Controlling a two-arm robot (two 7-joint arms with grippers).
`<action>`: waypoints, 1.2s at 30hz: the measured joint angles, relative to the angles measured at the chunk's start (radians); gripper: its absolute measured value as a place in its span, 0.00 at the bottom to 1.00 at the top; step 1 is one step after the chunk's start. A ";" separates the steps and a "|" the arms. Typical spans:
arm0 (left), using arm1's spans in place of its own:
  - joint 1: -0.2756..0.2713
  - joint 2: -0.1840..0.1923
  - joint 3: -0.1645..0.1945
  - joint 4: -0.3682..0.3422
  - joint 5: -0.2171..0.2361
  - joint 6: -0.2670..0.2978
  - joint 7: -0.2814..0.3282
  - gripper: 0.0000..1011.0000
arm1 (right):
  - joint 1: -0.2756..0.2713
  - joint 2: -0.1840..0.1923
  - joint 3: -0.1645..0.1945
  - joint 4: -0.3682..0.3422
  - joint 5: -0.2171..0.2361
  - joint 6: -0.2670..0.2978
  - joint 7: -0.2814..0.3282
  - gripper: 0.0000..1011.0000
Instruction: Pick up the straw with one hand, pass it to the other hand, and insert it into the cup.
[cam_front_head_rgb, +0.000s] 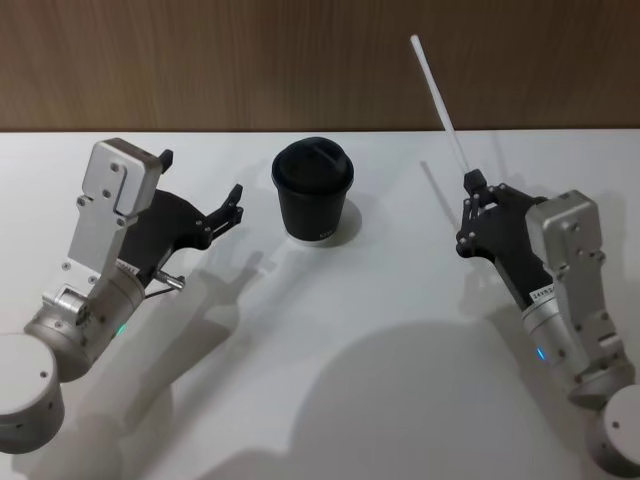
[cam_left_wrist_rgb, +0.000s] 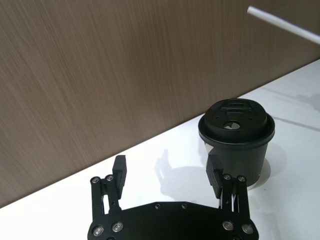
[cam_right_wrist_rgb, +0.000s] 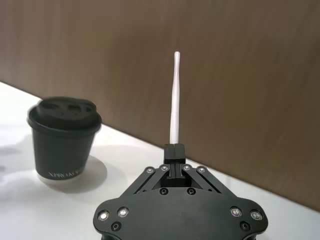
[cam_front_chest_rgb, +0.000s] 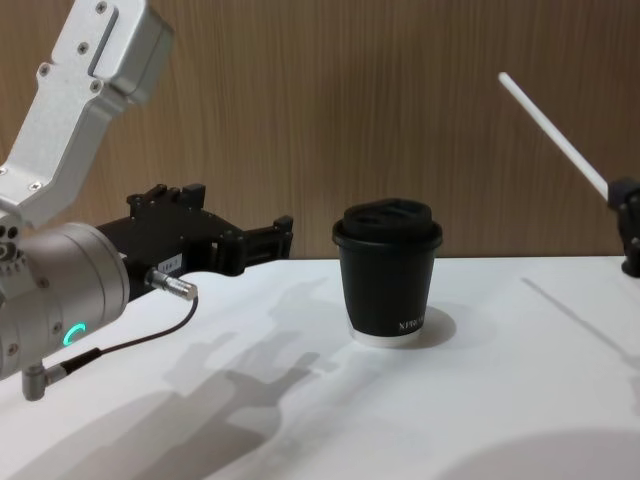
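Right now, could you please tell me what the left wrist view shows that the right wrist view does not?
Left wrist view: the left gripper, open, near the black paper cup, its domed lid's hole visible. Right wrist view: the right gripper shut on the long white plastic straw, and the cup's white lettering. Both: cup, straw, white table, brown wood-grain wall.

White tabletop (cam_front_head_rgb: 330, 340), soft grey shadows (cam_front_head_rgb: 400, 400) across it — brown wood-grain wall (cam_front_head_rgb: 250, 60) behind, grain running vertically
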 joint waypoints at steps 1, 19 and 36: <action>0.000 0.000 0.000 0.000 0.000 0.000 0.000 0.99 | 0.000 0.000 0.000 0.000 0.000 0.000 0.000 0.00; 0.000 0.000 0.000 0.000 0.000 0.000 0.000 0.99 | -0.025 0.112 -0.008 -0.052 0.122 -0.230 0.199 0.00; -0.005 0.005 -0.003 -0.008 -0.019 -0.001 -0.040 0.99 | -0.016 0.200 -0.029 -0.069 0.273 -0.347 0.397 0.00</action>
